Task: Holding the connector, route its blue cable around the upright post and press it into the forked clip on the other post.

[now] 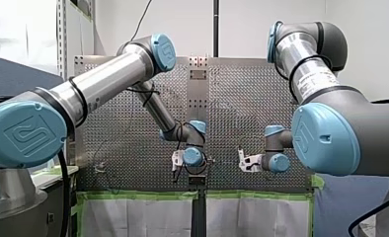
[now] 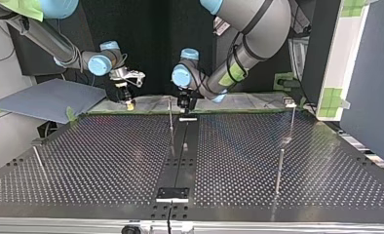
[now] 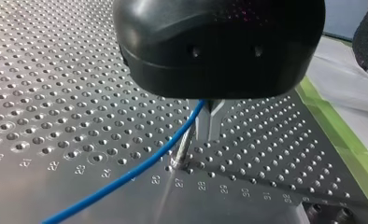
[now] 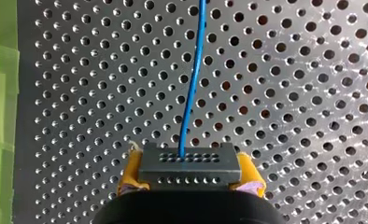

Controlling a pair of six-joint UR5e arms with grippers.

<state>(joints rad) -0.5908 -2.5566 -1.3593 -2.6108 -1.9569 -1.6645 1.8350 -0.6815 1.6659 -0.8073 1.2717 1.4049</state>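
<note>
In the right wrist view my right gripper (image 4: 189, 179) is shut on a dark grey connector (image 4: 189, 164), held between its yellow pads (image 4: 130, 173). The blue cable (image 4: 191, 88) leaves the connector and runs ahead over the perforated plate. In the left wrist view my left gripper (image 3: 210, 122) has its metal fingers pressed together, and the blue cable (image 3: 126, 175) comes out from between them. A thin upright post (image 3: 184, 142) stands just beside the fingertips with the cable passing it. In the top view my left gripper (image 2: 184, 102) hangs by a post (image 2: 170, 116); my right gripper (image 2: 126, 100) is at the left.
Further thin posts stand on the plate at the top view's right (image 2: 293, 119) (image 2: 279, 170) and near left (image 2: 39, 162). A black strip (image 2: 180, 156) runs down the plate's middle. Green tape (image 3: 341, 135) marks the plate's edge near my left gripper.
</note>
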